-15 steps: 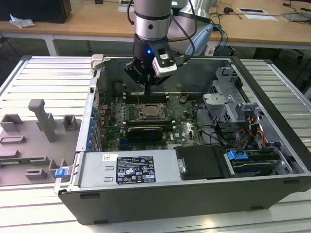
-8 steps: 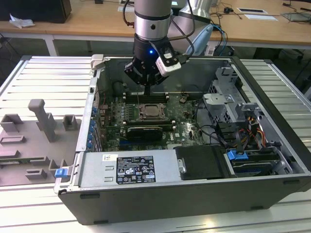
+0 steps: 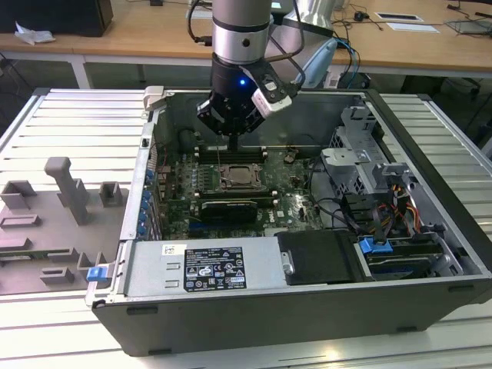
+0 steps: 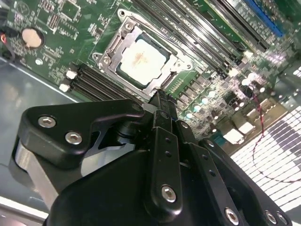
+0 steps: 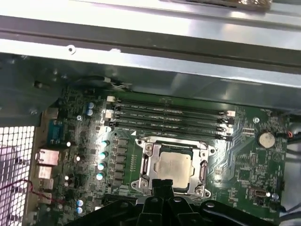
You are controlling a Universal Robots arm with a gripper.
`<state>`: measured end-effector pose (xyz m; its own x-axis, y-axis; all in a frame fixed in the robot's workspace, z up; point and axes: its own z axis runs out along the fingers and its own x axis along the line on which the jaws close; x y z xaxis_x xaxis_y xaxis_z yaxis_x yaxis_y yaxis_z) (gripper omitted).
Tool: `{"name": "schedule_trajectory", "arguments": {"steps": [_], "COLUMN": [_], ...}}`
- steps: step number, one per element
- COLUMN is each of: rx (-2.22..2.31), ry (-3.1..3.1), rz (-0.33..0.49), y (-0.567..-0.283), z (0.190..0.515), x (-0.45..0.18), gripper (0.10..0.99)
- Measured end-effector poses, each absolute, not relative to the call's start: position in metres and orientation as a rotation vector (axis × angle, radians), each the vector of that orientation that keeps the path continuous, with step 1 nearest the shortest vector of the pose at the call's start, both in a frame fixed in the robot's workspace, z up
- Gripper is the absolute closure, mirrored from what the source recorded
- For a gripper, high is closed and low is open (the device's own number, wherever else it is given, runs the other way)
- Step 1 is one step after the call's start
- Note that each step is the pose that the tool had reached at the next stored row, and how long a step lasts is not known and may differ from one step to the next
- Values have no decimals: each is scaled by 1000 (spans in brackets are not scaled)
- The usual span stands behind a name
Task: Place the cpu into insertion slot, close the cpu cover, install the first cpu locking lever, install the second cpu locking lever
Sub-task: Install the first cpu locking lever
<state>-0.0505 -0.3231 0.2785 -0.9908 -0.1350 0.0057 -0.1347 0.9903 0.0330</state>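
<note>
Cpu (image 4: pixel 141 59) lies flat in the green board (image 4: pixel 61 19), silver cover (image 4: pixel 114 47) down around it. Gripper (image 4: pixel 160 98) hangs close by, fingers pressed together, tips near the cover's edge beside black memory slots (image 4: pixel 96 84).

An open computer case (image 3: pixel 254 323) is laid on a ribbed metal table (image 3: pixel 69 115). Grey holders (image 3: pixel 65 192) are set on the table by its edge at the exterior view's left. Inside the case, a labelled power supply (image 3: pixel 204 269) is mounted along the near wall, with a black graphics card (image 3: pixel 224 209) just behind it. Long memory slots (image 5: pixel 169 117) and a coin battery (image 5: pixel 266 138) are seen on the board.
</note>
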Motion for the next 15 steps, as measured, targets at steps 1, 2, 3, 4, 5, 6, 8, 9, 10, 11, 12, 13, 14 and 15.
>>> {"name": "schedule_trajectory", "arguments": {"steps": [1, 2, 3, 4, 5, 6, 8, 9, 10, 11, 12, 13, 14, 15], "rx": [237, 257, 282, 309, 315, 325, 328, 323, 311, 280, 240, 203, 183, 159], "ry": [-3124, -3122, -3120, -3117, -3116, -3115, -3115, -3116, -3117, -3120, -3124, -3127, -3128, -3130], "rz": [-51, -51, -51, -51, -51, -51, -54, -53, -53, -54, -54, -54, -54, -54], "y": [-323, -323, -323, -323, -323, -323, -323, -323, -323, -323, -323, -323, -323, -323], "z": [279, 279, 278, 278, 278, 278, 277, 277, 276, 275, 273, 272, 272, 271], "x": [-51, -51, -51, -52, -53, -57, -64, -65, -66, -65, -65, -65, -65, -65], "gripper": [980, 980, 980, 980, 980, 980, 980, 980, 980, 980, 980, 980, 980, 980]}}
